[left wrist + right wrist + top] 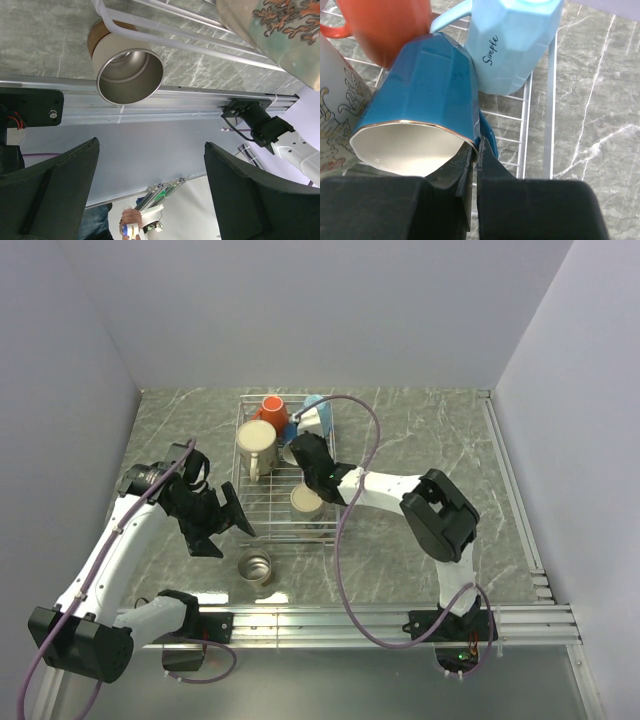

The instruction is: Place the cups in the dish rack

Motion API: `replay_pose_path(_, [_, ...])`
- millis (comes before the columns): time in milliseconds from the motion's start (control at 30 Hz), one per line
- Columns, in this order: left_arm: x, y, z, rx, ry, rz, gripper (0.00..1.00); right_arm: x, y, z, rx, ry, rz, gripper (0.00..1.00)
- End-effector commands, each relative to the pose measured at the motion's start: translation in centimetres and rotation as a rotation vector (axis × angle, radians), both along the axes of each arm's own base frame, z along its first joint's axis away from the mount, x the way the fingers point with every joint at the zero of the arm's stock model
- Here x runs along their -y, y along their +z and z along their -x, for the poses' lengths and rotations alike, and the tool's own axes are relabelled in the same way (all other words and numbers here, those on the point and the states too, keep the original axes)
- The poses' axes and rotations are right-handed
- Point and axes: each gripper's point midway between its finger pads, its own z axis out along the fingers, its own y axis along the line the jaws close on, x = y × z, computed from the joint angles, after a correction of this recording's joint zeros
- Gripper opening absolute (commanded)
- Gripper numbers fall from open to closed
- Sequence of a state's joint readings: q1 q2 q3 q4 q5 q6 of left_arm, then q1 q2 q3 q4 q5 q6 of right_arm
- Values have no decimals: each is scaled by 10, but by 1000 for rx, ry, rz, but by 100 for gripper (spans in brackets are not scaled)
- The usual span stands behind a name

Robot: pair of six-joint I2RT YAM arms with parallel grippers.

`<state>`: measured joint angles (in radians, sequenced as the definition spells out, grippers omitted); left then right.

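My left fingers look matt black plastic, the steel mug is shiny brushed metal, the dish rack is glossy silver-white wire, the dark blue mug and light blue mug are smooth glossy glaze, and the table is grey veined stone-look.

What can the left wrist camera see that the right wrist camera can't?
Left wrist only: the steel cup on the table outside the rack, beyond the open left gripper. Right wrist only: the dark blue cup pinched at its rim by the right gripper, plus the light blue cup and orange cup. Both: rack wires and grey table.
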<state>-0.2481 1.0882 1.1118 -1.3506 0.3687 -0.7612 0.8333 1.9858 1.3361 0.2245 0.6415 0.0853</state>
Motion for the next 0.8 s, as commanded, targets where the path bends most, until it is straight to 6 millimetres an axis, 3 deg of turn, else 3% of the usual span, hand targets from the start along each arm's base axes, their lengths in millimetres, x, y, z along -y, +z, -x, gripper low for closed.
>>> replay_pose_path(0, [-1,9,2,22,1,4,91,8,45,9,83,-43,-94,0])
replay_pose_path(233, [3,19,-6,50,7,28,91,29,98,29,123,-36,-152,0])
replay_pose_path(567, [7,32,-18,96,23,48,93,45,151,43,162,-22,-187,0])
replay_pose_path(767, [21,74,-44,222,38,132,99,55,205,61,190,6,-274,0])
